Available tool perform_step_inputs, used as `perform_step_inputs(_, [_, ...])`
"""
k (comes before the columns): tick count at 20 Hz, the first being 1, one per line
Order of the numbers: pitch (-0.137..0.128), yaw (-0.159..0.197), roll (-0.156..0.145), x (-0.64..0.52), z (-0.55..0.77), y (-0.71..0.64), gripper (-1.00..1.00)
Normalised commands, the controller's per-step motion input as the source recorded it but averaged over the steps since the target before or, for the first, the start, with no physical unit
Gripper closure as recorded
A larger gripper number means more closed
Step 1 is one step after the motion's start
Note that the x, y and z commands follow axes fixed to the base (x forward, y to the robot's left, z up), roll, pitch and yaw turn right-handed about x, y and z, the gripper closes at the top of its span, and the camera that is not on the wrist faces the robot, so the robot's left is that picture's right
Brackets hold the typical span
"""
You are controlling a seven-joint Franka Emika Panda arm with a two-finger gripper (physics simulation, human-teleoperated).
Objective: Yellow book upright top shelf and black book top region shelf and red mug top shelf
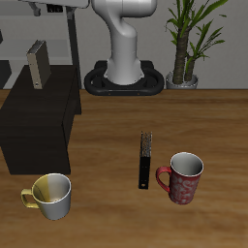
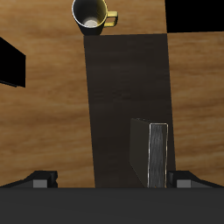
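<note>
Pincer point(image 2: 105, 181) pointed straight down; fingertips spread wide apart

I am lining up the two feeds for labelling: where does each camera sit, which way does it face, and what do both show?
Exterior view: in front and above, facing the wooden table, the white arm's base, long black book and dark red mug.
Wrist view: on the hand, facing down onto the boxy black shelf; dark finger edges show.
Shared: the shelf, the small greyish yellow book upright on it, the white-and-yellow mug.
</note>
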Motion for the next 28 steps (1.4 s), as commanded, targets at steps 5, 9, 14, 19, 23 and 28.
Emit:
perform_step_inputs(5, [-0.056, 0.02, -0.023, 0.24, 0.08, 0.54, -1.0])
perform_step_inputs(9, [-0.054, 0.075, 0.026, 0.43, -0.14, 0.9, -1.0])
perform_step_inputs(14, [0.048, 0.011, 0.037, 0.74, -0.41, 0.74, -1.0])
perform_step_inputs(19, [0.029, -0.019, 0.023, 0.53, -0.32, 0.32, -1.0])
perform_step_inputs(23, [0.03, -0.017, 0.02, 0.58, -0.37, 0.51, -1.0])
perform_step_inputs(28, [-0.005, 0.029, 0.014, 0.3, -0.3, 0.42, -1.0])
